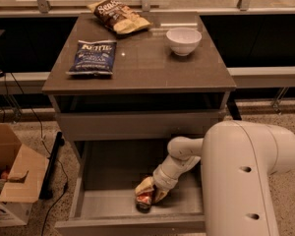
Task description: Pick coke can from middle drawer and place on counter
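The middle drawer (96, 200) is pulled open below the counter (147, 65). The coke can (144, 201), red with a dark end, lies on its side near the drawer's front. My gripper (148, 189) reaches down into the drawer from the right, and its pale fingers (143, 186) straddle the can on both sides. Whether they press on it does not show. My white arm fills the lower right.
On the counter lie a blue chip bag (92, 57), a brown and yellow chip bag (119, 16) and a white bowl (183, 40). An open cardboard box (12, 176) and a black cable sit on the floor at the left.
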